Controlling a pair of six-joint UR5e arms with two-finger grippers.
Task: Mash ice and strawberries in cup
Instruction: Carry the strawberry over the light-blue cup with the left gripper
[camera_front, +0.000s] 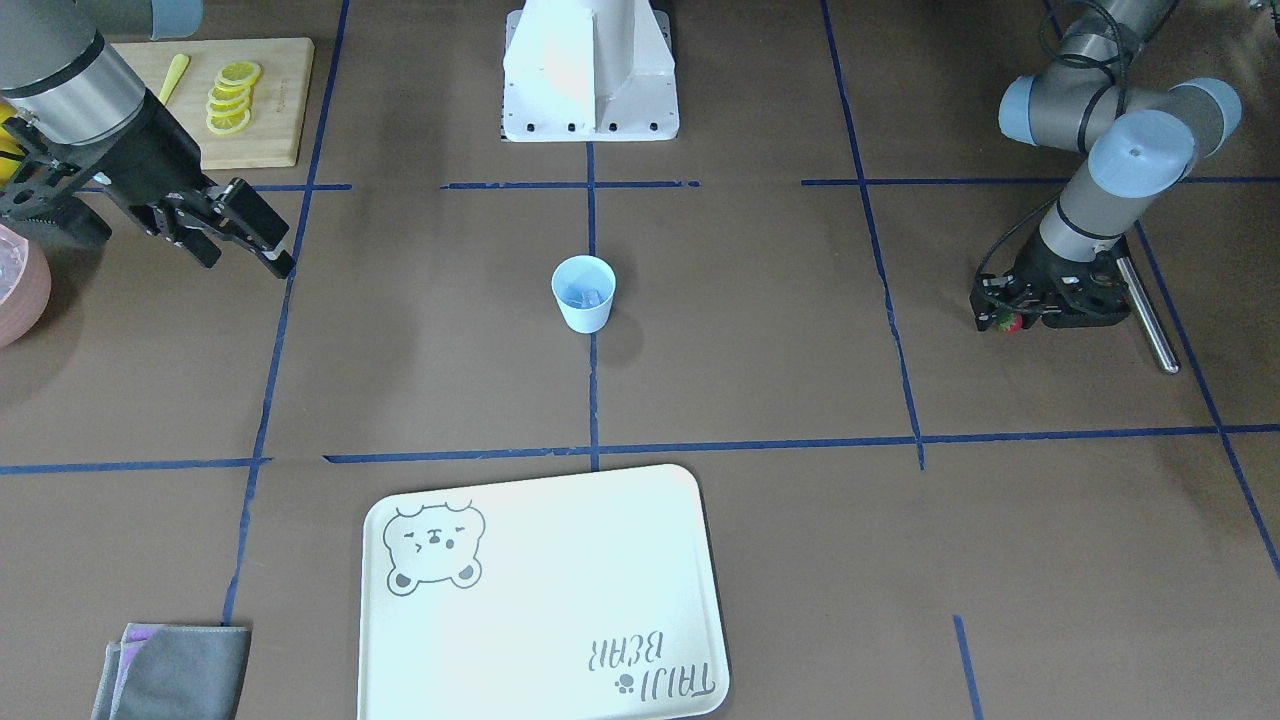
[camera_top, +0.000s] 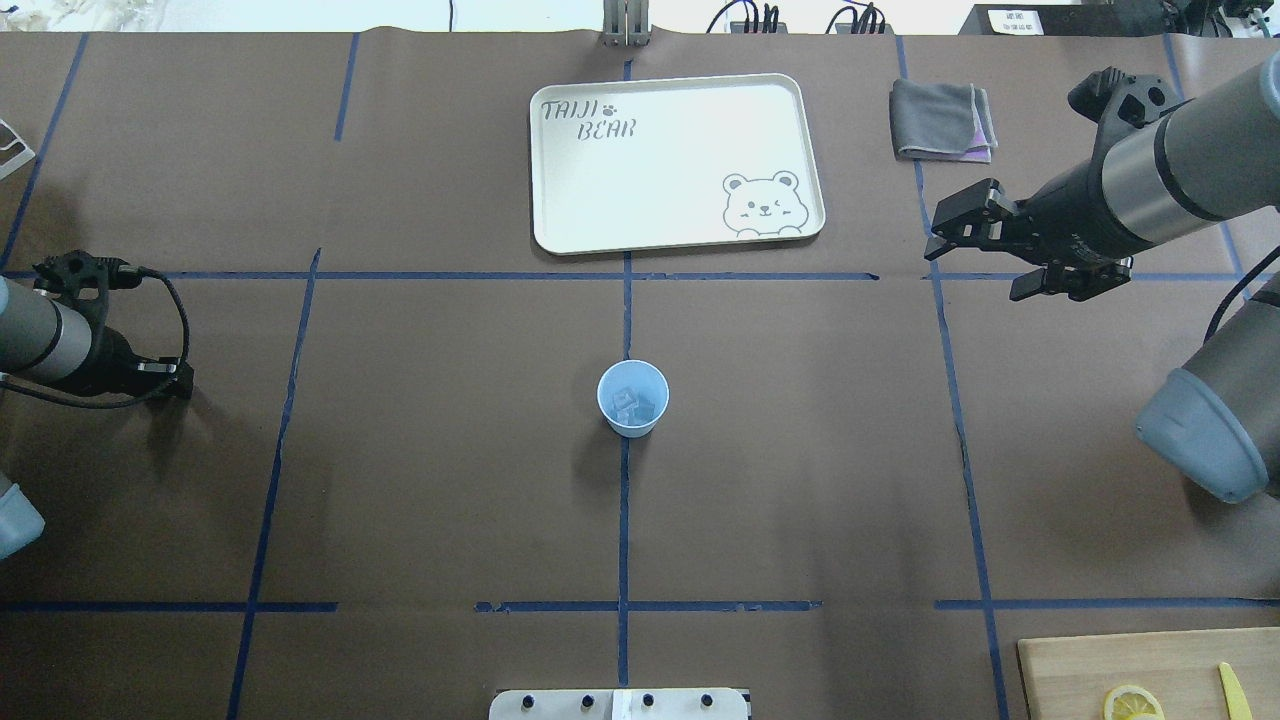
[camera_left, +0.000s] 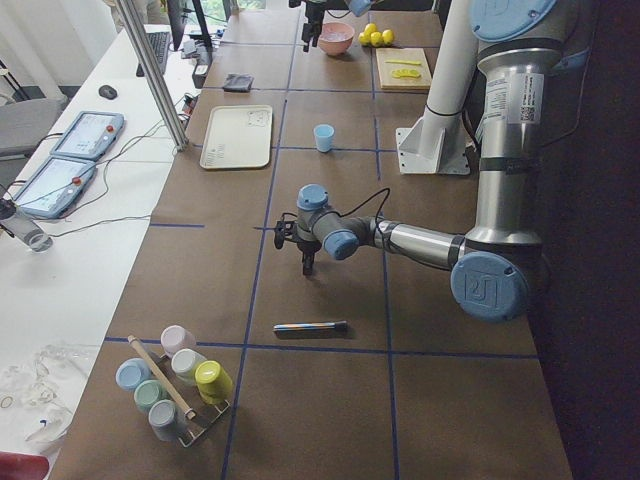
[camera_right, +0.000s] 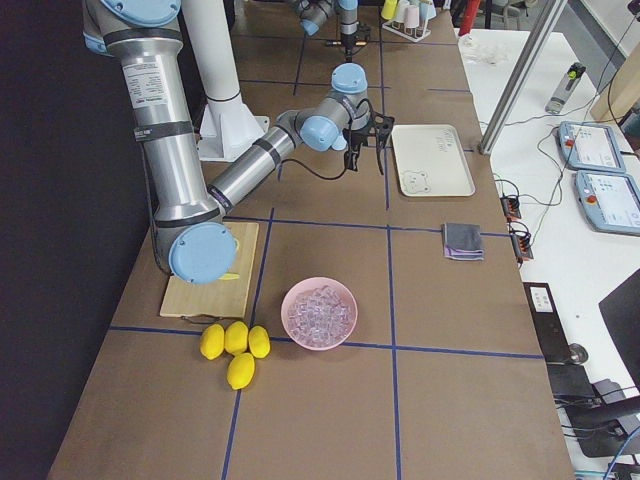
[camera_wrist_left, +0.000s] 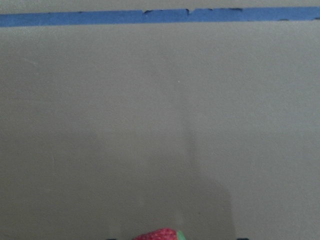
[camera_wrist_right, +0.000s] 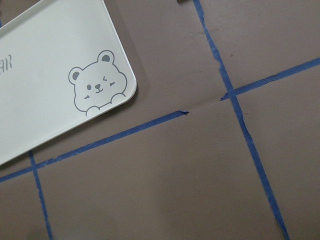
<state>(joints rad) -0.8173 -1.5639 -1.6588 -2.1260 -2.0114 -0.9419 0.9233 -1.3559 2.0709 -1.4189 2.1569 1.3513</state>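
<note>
The pale blue cup (camera_front: 583, 292) (camera_top: 632, 397) stands upright at the table's middle, with clear ice (camera_top: 633, 404) cubes inside. My left gripper (camera_front: 1006, 316) points down close to the table at its own side, far from the cup. It is closing on the small red strawberry (camera_front: 1010, 322), whose top shows at the bottom edge of the left wrist view (camera_wrist_left: 158, 234). My right gripper (camera_front: 245, 245) (camera_top: 975, 265) hangs open and empty above the table on the other side, well clear of the cup.
A metal rod (camera_front: 1146, 315) lies beside the left gripper. A pink bowl (camera_right: 319, 312) of ice, whole lemons (camera_right: 236, 346) and a cutting board (camera_front: 280, 100) with lemon slices sit on the right arm's side. A white tray (camera_top: 675, 160) and grey cloth (camera_top: 940, 120) lie beyond the cup.
</note>
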